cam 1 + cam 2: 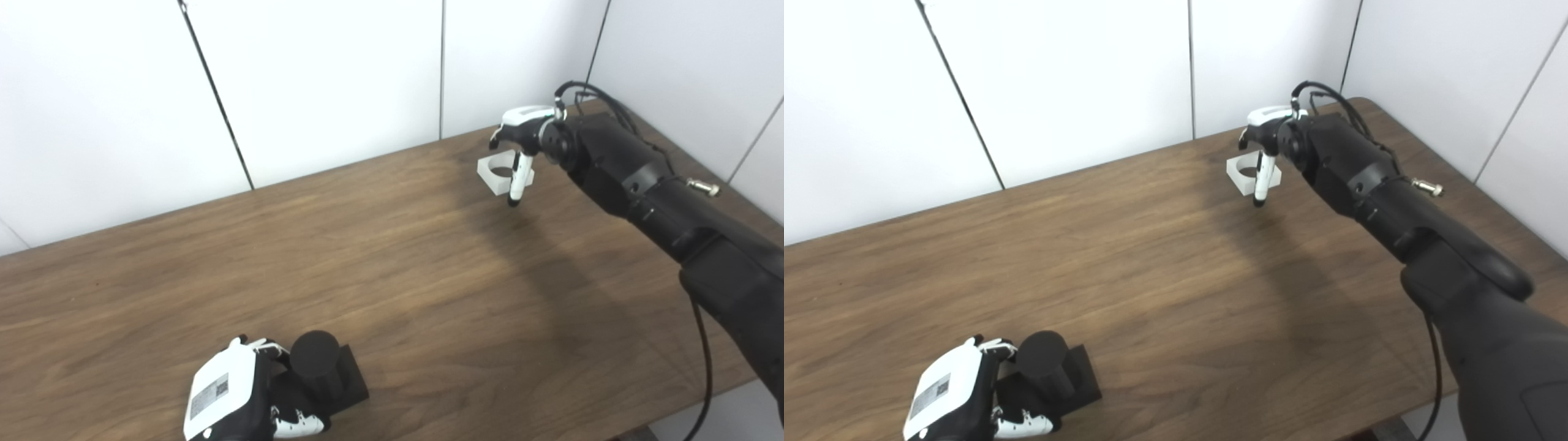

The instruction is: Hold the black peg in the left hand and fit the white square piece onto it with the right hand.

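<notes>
The black peg [316, 360] stands upright on its square black base [352, 381] near the table's front edge, left of centre. My left hand [236, 398] is wrapped on the peg's left side, fingers behind it and thumb in front at the base. The white square piece [490, 172] with a round hole lies flat at the far right of the table. My right hand [522, 131] hovers over it, open. Its thumb [516, 184] points down across the near side of the piece and its other fingers curl above the far side. No grasp on the piece shows.
The brown wooden table [392, 257] ends at white wall panels behind and on the right. My right arm [661, 202] stretches across the table's right part, with a cable hanging along it near the right edge.
</notes>
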Motion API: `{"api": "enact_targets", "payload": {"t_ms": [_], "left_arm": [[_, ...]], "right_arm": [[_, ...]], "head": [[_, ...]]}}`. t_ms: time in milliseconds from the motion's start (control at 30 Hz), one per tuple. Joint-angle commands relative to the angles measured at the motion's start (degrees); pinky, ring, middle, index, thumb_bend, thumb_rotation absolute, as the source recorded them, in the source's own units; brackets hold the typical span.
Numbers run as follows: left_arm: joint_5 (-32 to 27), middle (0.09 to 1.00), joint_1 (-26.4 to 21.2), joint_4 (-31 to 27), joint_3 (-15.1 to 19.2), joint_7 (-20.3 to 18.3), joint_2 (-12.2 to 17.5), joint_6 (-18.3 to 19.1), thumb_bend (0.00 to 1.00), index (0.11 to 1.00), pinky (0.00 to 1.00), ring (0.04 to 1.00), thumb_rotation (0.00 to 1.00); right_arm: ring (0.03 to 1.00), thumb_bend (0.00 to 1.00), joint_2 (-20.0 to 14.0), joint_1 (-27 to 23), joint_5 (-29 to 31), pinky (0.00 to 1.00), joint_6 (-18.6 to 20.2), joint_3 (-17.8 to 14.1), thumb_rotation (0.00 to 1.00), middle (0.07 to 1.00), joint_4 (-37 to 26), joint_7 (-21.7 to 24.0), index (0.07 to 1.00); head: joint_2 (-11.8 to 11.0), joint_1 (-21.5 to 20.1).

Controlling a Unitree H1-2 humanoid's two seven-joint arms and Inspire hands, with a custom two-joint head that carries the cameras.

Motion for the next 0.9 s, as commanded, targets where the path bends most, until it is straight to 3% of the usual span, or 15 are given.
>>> {"api": "enact_targets", "payload": {"t_ms": [0, 400, 567, 867], "left_arm": [[1.7, 0.874, 2.5, 0.4, -0.4, -2.0, -2.7, 0.4, 0.52, 0.483, 1.0, 0.986, 0.05], [1.3, 0.879, 2.7, 0.4, -0.8, -1.8, -3.1, 1.1, 0.52, 0.482, 1.0, 0.993, 0.05], [1.8, 0.879, 2.8, 0.4, -1.1, -1.9, -3.0, 1.0, 0.52, 0.482, 1.0, 0.991, 0.05], [1.2, 0.878, 3.2, 0.2, -1.5, -1.1, -2.8, 1.4, 0.52, 0.482, 1.0, 0.991, 0.05]], "right_arm": [[1.0, 1.0, -0.8, -3.3, -1.3, 1.0, -0.7, -0.5, 0.21, 1.0, -0.1, -0.5, 0.878], [1.0, 0.96, 0.3, -4.1, -2.1, 1.0, -1.9, -0.2, 0.21, 0.984, 4.0, -1.3, 0.823], [1.0, 0.93, -0.2, -3.8, -1.7, 1.0, -2.6, -1.0, 0.2, 0.952, 3.2, -2.1, 0.737], [1.0, 0.89, -0.5, -3.4, -1.7, 0.99, -3.6, -1.5, 0.19, 0.932, 3.0, -3.4, 0.708]], "head": [[0.0, 0.1], [0.3, 0.5], [0.3, 0.6], [0.4, 0.5]]}}
